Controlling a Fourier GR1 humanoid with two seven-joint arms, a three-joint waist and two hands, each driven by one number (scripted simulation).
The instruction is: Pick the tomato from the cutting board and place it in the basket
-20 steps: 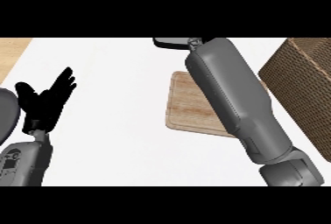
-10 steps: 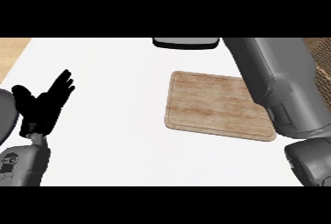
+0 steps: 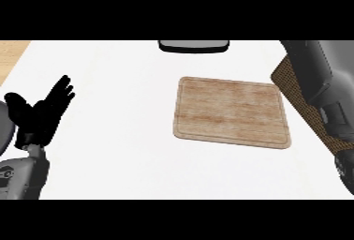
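I have one camera only, at head height, looking steeply down on the white desk [image 3: 124, 168] from close above. The cutting board [image 3: 232, 111] sits right of centre, the basket [image 3: 298, 101] is cut by the right edge, and my left forearm enters from the lower left corner, my right arm runs down the right edge. No second view overlaps it.

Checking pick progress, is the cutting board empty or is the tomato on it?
Empty: the cutting board shows only bare wood; no tomato is visible anywhere.

white counter [image 3: 124, 168], dark tray [image 3: 194, 45] at far edge
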